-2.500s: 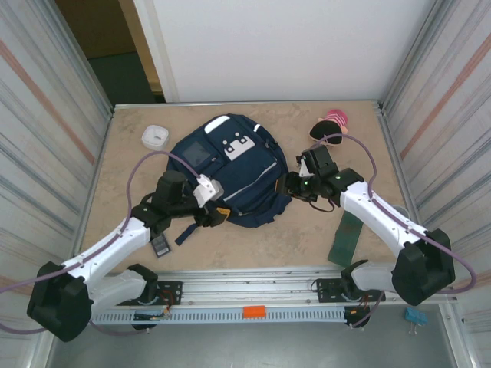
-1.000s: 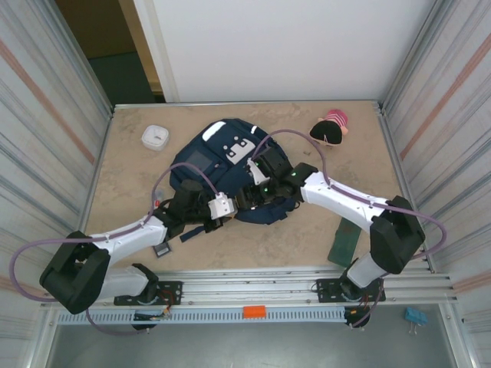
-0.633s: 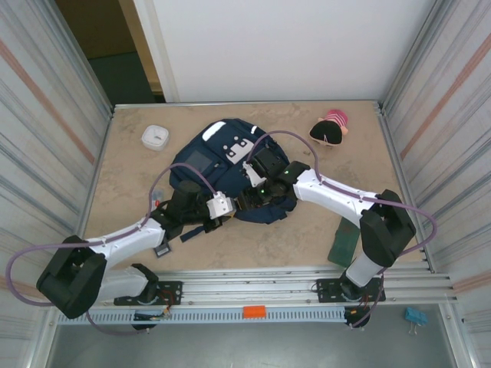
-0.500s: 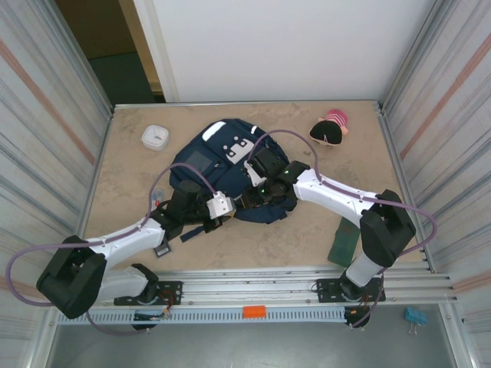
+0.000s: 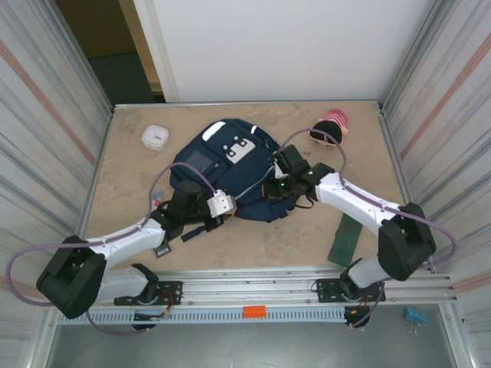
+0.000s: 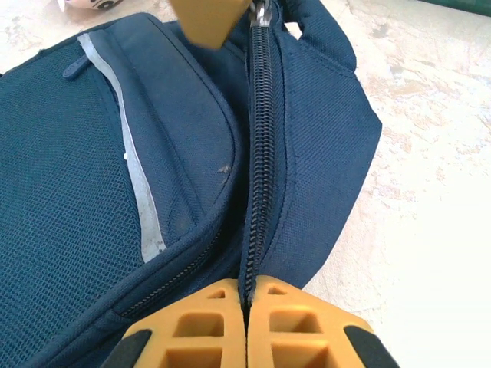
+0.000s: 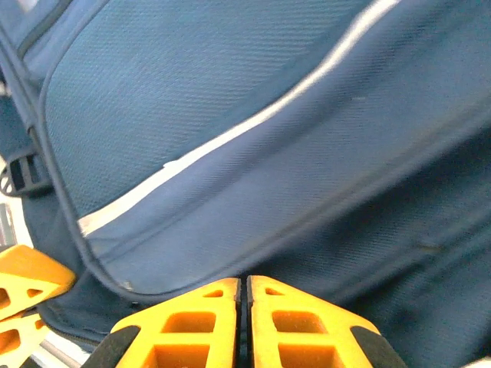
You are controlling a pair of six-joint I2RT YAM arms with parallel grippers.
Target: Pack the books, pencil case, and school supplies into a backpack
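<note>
Pinching the backpack (image 5: 222, 165) at both ends of its zip (image 6: 257, 153)

The navy backpack lies flat in the middle of the worktop (image 5: 291, 245), its zip side towards the near edge. The left tool (image 6: 245, 326) is clamped on the backpack at one end of the zip, pads pressed together with the track running in between them. The right tool (image 7: 244, 322) sits at the other end, fingers together against blue fabric. I cannot tell whether it nips the silver slider (image 6: 261, 11) beside it. The dark green book (image 5: 347, 239) lies on the worktop by the right arm's base, well apart from the backpack. A white box (image 5: 156, 136) and a pink-and-black item (image 5: 330, 128) sit towards the far edge.
</note>
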